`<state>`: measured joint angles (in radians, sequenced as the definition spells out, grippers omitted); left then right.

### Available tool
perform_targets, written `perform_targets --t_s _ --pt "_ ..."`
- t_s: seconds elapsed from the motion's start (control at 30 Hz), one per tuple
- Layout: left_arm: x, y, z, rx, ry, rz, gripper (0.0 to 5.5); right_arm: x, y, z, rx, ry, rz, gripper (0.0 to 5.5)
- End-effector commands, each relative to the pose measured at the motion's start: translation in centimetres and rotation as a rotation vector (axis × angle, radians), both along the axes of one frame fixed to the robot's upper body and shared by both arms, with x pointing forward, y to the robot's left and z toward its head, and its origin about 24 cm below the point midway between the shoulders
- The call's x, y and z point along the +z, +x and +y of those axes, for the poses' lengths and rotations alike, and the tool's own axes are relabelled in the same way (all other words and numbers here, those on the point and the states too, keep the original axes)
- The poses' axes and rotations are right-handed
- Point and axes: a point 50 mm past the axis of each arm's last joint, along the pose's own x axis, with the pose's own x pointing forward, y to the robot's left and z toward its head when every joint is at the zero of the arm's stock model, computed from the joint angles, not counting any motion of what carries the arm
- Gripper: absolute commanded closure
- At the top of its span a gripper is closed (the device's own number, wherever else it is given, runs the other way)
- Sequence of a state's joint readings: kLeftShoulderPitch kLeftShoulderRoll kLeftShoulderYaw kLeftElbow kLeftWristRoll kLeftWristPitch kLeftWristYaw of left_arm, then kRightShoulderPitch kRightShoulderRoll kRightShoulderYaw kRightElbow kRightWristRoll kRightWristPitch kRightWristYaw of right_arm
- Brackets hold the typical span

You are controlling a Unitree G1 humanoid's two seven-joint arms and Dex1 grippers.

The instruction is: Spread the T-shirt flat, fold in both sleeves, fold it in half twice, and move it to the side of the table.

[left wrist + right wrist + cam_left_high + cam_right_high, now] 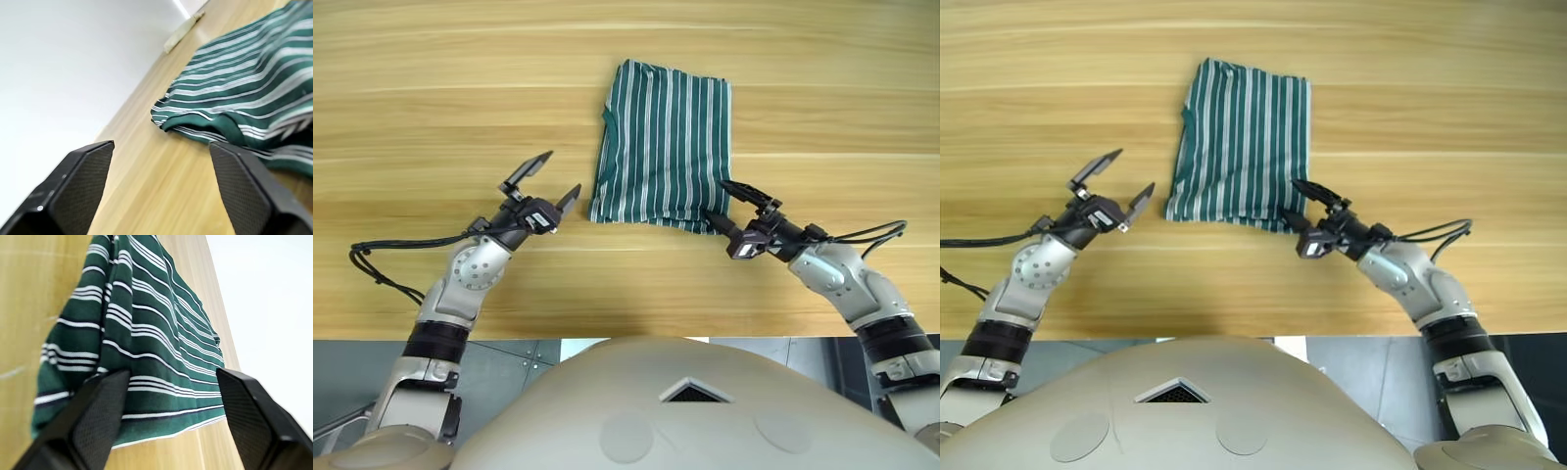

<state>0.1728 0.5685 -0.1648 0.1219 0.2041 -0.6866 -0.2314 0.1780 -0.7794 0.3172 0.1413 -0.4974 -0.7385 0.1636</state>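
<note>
At the middle of the table (431, 98) the T-shirt (664, 147) lies folded into a rectangle; the right gripper (716, 201), jaws parted and empty, flanks its near corner, seemingly to pinch it; the left gripper (563, 171), wide open, holds nothing beside the other near corner.

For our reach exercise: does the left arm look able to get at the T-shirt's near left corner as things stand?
Probably yes. The left tool is open beside the folded T-shirt, with bare table between them and nothing resting on that corner.

Open tabletop (431, 117) flanks the T-shirt (661, 147) — room on both sides.
</note>
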Motion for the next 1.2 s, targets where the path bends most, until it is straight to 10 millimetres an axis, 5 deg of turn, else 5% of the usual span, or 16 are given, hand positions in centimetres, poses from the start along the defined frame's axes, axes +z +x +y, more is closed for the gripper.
perform_targets --t_s 0.03,0.27,0.4,0.47,0.67,0.87,1.2 --pt "2.2 -0.7 0.4 -0.043 -0.141 -0.055 1.90 0.4 -1.5 -2.7 -0.003 -0.127 0.080 2.25" --pt "2.7 1.3 1.5 0.024 -0.231 -0.074 1.90 2.5 -3.9 -4.9 0.048 -0.282 0.141 2.25" --pt "-0.1 0.8 1.2 -0.055 -0.084 0.062 1.90 6.5 -0.3 -3.0 -0.023 0.052 -0.127 2.25" --pt "-1.0 -0.2 1.8 -0.107 0.020 0.137 1.90 7.6 -0.1 -2.5 -0.021 0.171 -0.151 2.25" --pt "-0.5 -1.5 1.8 -0.341 0.258 0.230 1.90 9.7 0.7 -3.9 -0.101 0.282 -0.211 2.25" --pt "-0.4 -2.9 1.6 -0.567 0.482 0.338 1.90 4.8 -1.7 -7.3 -0.225 -0.110 -0.033 2.25" --pt "-3.8 -2.3 -1.7 -0.805 0.573 0.387 1.90 3.5 -2.0 -7.0 -0.255 -0.155 -0.018 2.25"
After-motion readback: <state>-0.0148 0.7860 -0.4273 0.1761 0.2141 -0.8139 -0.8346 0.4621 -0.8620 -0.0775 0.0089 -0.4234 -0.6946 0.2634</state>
